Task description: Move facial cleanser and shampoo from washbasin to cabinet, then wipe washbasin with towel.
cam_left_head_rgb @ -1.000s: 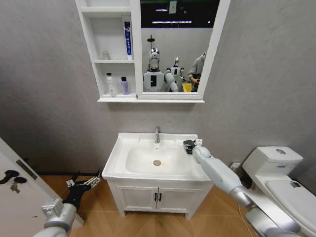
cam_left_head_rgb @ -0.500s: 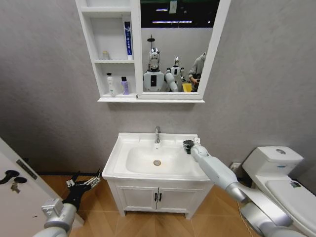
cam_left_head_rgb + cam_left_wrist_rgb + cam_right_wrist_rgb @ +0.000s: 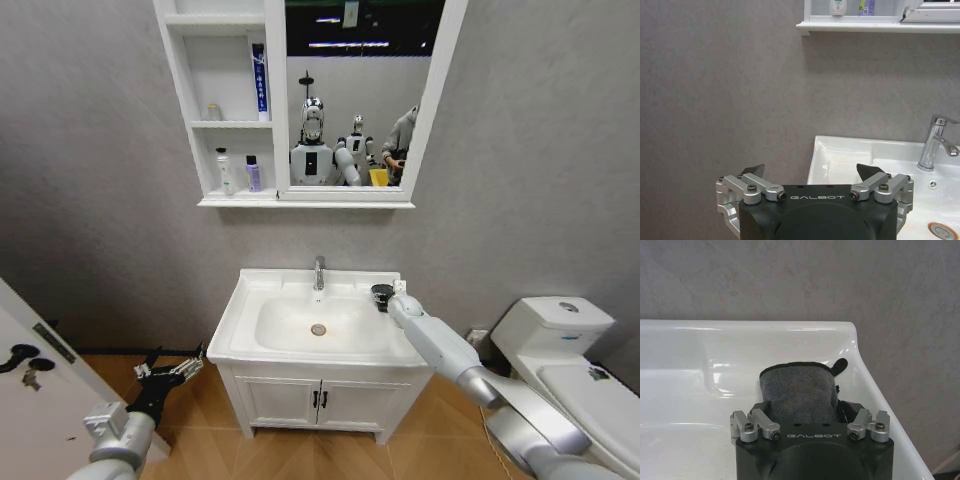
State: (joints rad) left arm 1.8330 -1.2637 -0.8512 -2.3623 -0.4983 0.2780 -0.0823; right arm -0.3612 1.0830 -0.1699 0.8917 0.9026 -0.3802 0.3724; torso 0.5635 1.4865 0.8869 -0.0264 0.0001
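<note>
The dark grey towel [image 3: 381,292] lies on the back right corner of the washbasin [image 3: 232,325] rim. My right gripper [image 3: 387,299] is down at it. In the right wrist view the towel [image 3: 799,390] bulges up between the spread jaws of the right gripper [image 3: 802,409], which looks open around it. On the cabinet [image 3: 232,200], a white bottle [image 3: 223,171] and a small purple bottle [image 3: 253,174] stand on the lower shelf, and a blue tube [image 3: 259,80] leans on the shelf above. I cannot tell which is the facial cleanser or the shampoo. My left gripper [image 3: 176,368] hangs open, low at the left.
A chrome tap [image 3: 319,272] stands at the back of the bowl. A white toilet [image 3: 565,345] is on the right and a door with a dark handle [image 3: 25,358] on the left. The vanity cupboard [image 3: 320,400] is under the basin.
My right arm has reached a little further toward the towel on the rim. The left arm and the bottles have not moved.
</note>
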